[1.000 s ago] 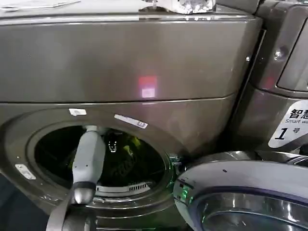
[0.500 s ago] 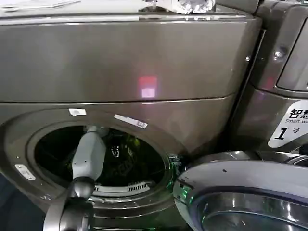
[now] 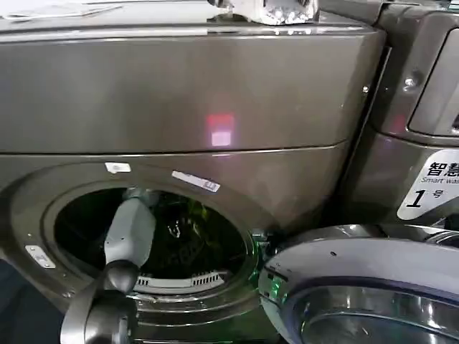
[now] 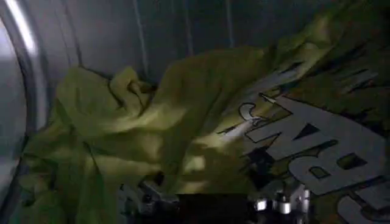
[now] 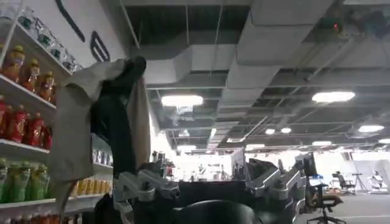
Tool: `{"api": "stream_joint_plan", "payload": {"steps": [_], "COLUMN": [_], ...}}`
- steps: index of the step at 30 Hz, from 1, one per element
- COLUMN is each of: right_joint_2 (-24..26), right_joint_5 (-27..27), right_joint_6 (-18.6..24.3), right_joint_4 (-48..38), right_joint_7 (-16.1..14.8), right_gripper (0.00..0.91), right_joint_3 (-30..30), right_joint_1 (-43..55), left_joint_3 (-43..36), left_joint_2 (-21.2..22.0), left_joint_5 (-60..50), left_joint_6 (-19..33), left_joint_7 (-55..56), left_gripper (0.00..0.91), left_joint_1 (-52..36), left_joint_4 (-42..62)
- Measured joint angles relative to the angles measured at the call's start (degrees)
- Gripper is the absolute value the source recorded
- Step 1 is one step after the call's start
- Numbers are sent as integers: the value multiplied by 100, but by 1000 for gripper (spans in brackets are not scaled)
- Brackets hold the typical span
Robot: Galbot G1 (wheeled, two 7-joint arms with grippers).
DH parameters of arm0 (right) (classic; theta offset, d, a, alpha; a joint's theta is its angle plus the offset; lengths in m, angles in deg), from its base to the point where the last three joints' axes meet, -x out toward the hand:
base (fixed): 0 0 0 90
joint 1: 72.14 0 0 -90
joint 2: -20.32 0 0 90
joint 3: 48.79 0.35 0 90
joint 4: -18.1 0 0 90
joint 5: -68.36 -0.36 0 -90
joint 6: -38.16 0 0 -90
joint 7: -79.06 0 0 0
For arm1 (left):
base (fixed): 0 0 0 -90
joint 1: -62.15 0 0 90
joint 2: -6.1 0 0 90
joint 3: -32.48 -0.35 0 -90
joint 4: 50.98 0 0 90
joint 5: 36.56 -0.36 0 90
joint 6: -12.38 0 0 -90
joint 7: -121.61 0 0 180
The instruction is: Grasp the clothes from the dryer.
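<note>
The left pincer (image 4: 213, 204) hangs inside the drum of the dryer (image 3: 179, 100), its two metal fingertips (image 4: 141, 196) spread apart and resting just above the clothes (image 4: 152, 134), with nothing pinched between them. In the left wrist view the clothes lie as a crumpled yellow-green heap against the ribbed drum wall (image 4: 183, 30); its long axis runs roughly from the 8 o'clock corner to the 2 o'clock corner of that picture, with a raised fold near the far wall and a flatter part bearing large pale printed letters (image 4: 317, 137) spread toward 3 o'clock. From the head view, the left arm (image 3: 130, 233) reaches up from 6 o'clock through the round mouth (image 3: 154, 240) of the drum, and a glimpse of the yellow-green fabric (image 3: 195, 210) shows deep inside, at about 1 o'clock from the arm's grey forearm. The open porthole door (image 3: 358, 287) swings out at 4 o'clock, and a second machine with a white "1" sticker (image 3: 434, 188) stands at 3 o'clock. A small red light (image 3: 220, 129) glows on the front panel at 12 o'clock above the mouth. The right pincer (image 5: 210, 189) is raised well away from the machine, fingers spread and empty, pointing toward a ceiling with lamps (image 5: 181, 100) and a shelf of bottles (image 5: 24, 122) beside it.
</note>
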Motion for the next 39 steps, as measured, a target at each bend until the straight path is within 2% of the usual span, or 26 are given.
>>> {"api": "stream_joint_plan", "payload": {"steps": [15, 23, 29, 39], "right_joint_2": [-49, -55, -61, -77], "right_joint_5": [32, 68, 54, 57], "right_joint_6": [-142, -274, -223, -159], "right_joint_4": [59, 129, 150, 224], "right_joint_7": [-37, -6, -2, -9], "right_gripper": [907, 907, 907, 907], "right_joint_3": [-69, -83, -103, -186], "right_joint_1": [2, 21, 22, 93], "left_joint_3": [-15, -13, -17, -170], "left_joint_2": [28, 48, 67, 256], "left_joint_5": [170, 607, 1142, 2681], "left_joint_6": [-333, -516, -633, -1030], "left_joint_7": [242, 846, 1736, 4315], "left_gripper": [0, 0, 0, 0], "left_joint_1": [145, 238, 333, 569], "left_joint_4": [-418, -740, -942, -1282]}}
